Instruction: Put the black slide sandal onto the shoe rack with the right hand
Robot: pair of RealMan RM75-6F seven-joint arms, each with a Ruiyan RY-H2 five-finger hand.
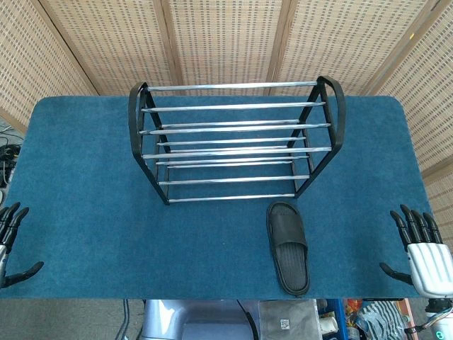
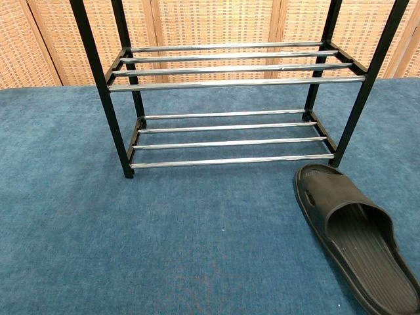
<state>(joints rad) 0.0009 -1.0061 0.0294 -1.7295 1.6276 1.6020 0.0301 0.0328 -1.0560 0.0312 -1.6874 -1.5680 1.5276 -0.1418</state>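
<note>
Black slide sandal [image 2: 351,233]: sole down on the blue bench [image 1: 85,212], just in front of the shoe rack [image 1: 233,138], by its right front leg, heel end toward the bench's near edge. Right hand [image 1: 425,251]: well right of the rack, fingers spread, holding nothing. Left hand [image 1: 10,241]: well left of the rack, likewise open and empty. Rack contents: none; every tier of chrome bars bare. Risks, judged: sandal may flex in the grip, catch a bar, or tip between bars.

From my station I count one black slide sandal [image 1: 287,247] and one shoe rack [image 1: 233,138] on the single blue surface [image 1: 85,177]. I see two robot hands: the left robot hand [image 1: 10,244] and the right robot hand [image 1: 423,251].
</note>
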